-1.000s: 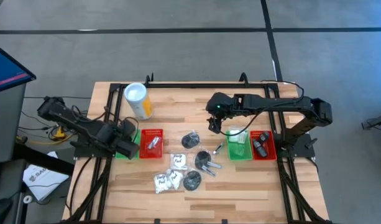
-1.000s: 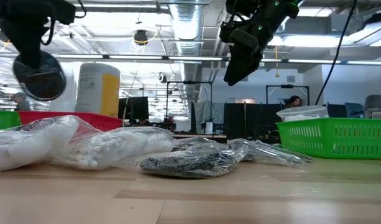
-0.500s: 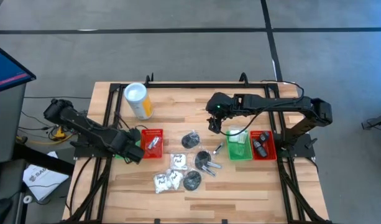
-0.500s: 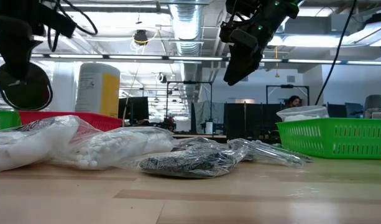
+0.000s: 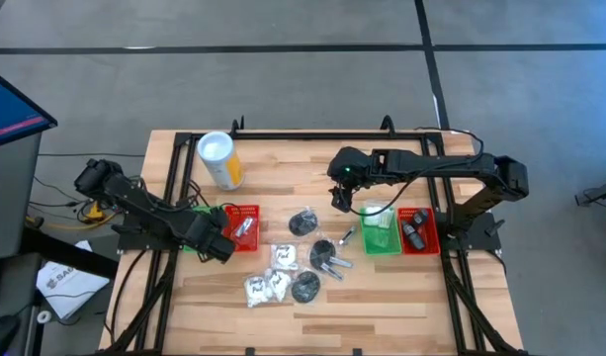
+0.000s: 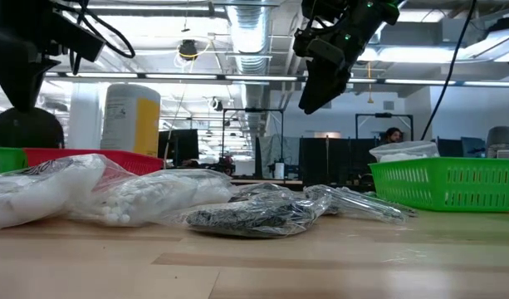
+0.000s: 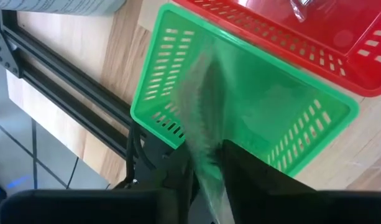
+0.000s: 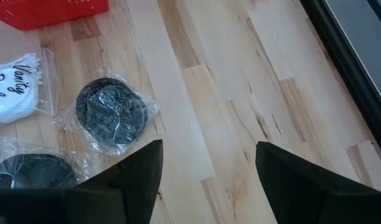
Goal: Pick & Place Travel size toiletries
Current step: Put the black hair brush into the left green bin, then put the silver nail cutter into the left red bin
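My left gripper (image 7: pixel 206 155) hangs over the left green tray (image 7: pixel 240 106), its fingers a little apart. A black disc in clear wrap (image 6: pixel 26 131) shows just below it, and as a blurred streak (image 7: pixel 204 112) between the fingers in the wrist view. My right gripper (image 8: pixel 206 168) stands open and empty above the table's middle (image 5: pixel 339 203). Loose toiletries lie on the wood: wrapped black discs (image 5: pixel 303 222) (image 8: pixel 109 115), white sachets (image 5: pixel 283 257) and small silvery tubes (image 5: pixel 332 263). My left gripper points steeply down over the green tray with the wrapped disc (image 7: pixel 209 180) in the gap between its fingers. The disc is blurred, and I cannot tell whether the fingers touch it. Its lower edge is hidden behind the tray rims (image 6: pixel 3 156).
A red tray (image 5: pixel 243 225) with a silvery item stands beside the left green tray. A second green tray (image 5: pixel 382 229) and a red tray (image 5: pixel 418 229) sit at the right. A yellow cylinder with a white top (image 5: pixel 219 160) stands at the far left.
My left gripper has gone down and a little toward the table's right and near edges, rolling its wrist. The black disc has sunk with it from well above the trays down to rim height over the green tray.
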`<action>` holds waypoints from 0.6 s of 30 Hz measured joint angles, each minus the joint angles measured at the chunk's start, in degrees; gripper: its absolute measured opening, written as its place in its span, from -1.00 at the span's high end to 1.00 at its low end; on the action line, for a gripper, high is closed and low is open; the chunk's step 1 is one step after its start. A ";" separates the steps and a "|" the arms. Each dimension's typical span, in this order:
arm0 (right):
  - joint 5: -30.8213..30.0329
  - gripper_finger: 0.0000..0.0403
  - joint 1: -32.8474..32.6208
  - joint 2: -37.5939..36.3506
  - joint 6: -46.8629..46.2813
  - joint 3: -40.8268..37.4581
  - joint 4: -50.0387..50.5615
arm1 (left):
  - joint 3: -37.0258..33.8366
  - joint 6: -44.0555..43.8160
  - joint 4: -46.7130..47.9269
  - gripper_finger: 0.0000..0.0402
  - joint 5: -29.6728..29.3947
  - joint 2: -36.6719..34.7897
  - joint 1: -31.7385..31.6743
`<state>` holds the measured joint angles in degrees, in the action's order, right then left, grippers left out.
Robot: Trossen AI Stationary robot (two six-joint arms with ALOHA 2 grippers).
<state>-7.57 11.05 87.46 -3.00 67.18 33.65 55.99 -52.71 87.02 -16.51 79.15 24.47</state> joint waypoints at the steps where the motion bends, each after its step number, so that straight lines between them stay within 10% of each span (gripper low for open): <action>1: 0.00 -0.21 0.00 0.00 0.02 0.00 -0.02 | 0.00 0.00 0.00 0.59 -0.01 -0.01 0.00; 18: 0.02 -0.21 -0.90 0.00 -0.01 0.00 0.07 | 0.17 0.88 3.42 0.28 -8.15 -1.26 -1.63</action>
<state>-7.55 10.15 87.46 -3.01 67.18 33.72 56.16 -51.83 90.45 -24.66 77.89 22.84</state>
